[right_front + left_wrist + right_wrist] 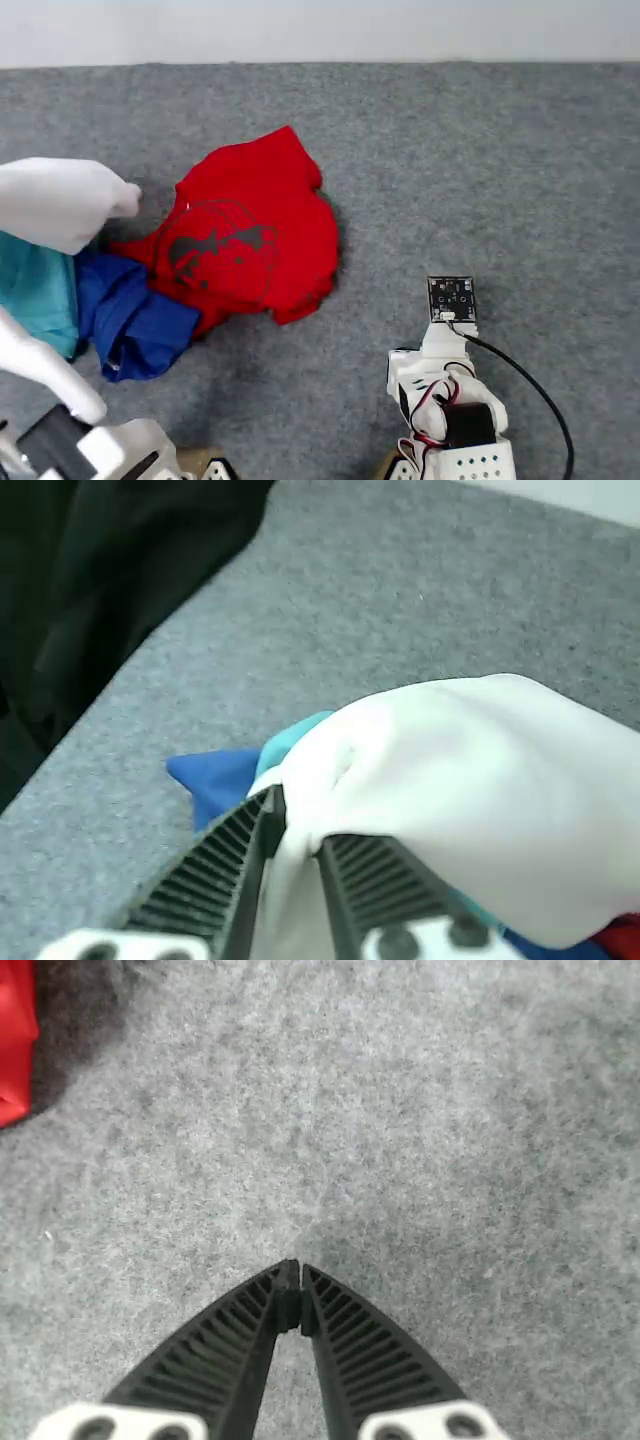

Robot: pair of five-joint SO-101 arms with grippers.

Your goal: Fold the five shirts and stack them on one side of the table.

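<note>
White shirt (470,780) pinched by left gripper (297,825) at 9 o'clock; right gripper (294,1300) closed, empty, at 5 o'clock.

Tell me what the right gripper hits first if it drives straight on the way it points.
Most likely the bare grey table cover: the right gripper, shut and empty, points down at it. The red shirt lies off to the side, out of that line.

Part of the teal shirt (35,290) under the white shirt (55,200) (both cut by the high view's left edge)
</note>
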